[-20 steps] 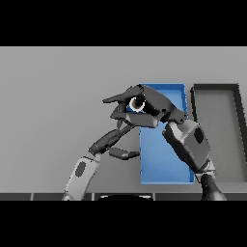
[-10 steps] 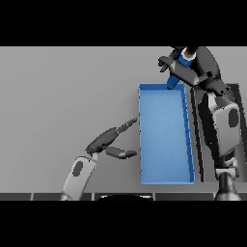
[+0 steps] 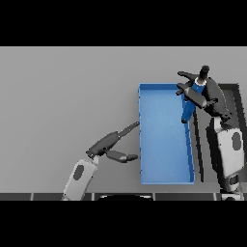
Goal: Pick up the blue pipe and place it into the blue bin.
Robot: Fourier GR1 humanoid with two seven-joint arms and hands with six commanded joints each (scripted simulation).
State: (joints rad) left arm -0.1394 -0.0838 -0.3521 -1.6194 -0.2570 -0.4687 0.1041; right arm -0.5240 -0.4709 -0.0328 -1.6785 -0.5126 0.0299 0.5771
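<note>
The blue bin (image 3: 164, 164) lies right of centre, long side running away from me. My right hand (image 3: 205, 93) is above the bin's far right corner, fingers curled round the blue pipe (image 3: 189, 106). The pipe hangs tilted, its lower end over the bin's right wall near the far end. My left hand (image 3: 110, 144) rests open just left of the bin, fingertips close to its left wall, holding nothing.
A dark grey bin (image 3: 240, 103) stands to the right of the blue one, mostly hidden behind my right arm (image 3: 227, 149). Grey table (image 3: 62, 96) stretches to the left and far side.
My right hand, holding the pipe, swung from over the bin's far left side to the far right corner and then lowered slightly. The left hand stayed beside the bin.
</note>
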